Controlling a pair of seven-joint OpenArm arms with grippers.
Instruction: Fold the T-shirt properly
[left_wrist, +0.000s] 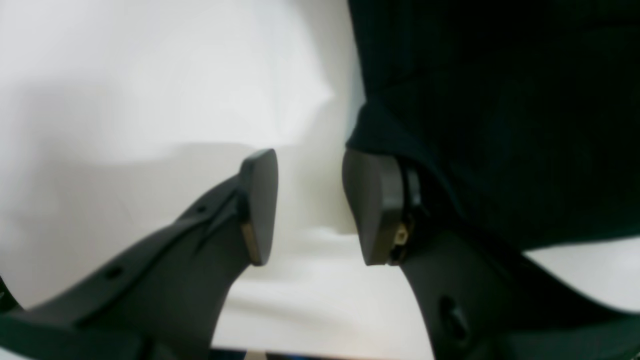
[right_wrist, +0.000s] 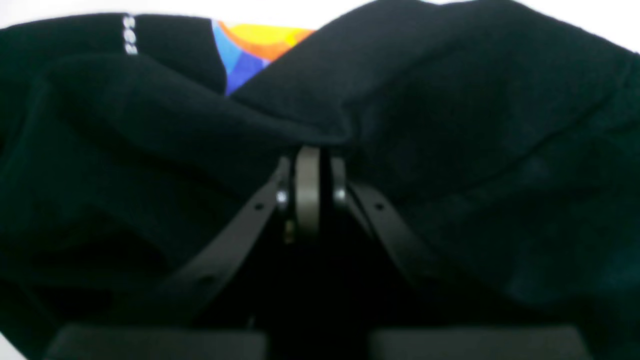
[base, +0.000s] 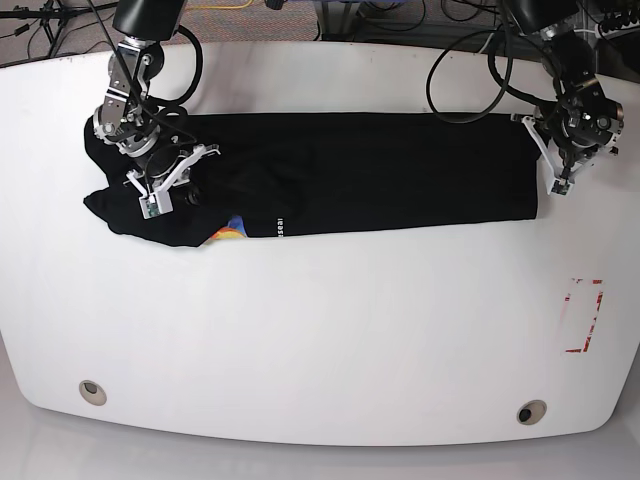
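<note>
The right claw (right_wrist: 307, 165) is clenched on a bunched fold of the T-shirt (base: 350, 175) — presumably to lift it — while the left claw (left_wrist: 310, 205) stands released beside the hem.

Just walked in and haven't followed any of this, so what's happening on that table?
A two-armed robot is folding a black T-shirt laid out as a long band on a white table. The right claw is shut on a bunch of cloth at the end with the colourful print. The left claw stands open at the other end, beside the shirt's edge, holding nothing.
</note>
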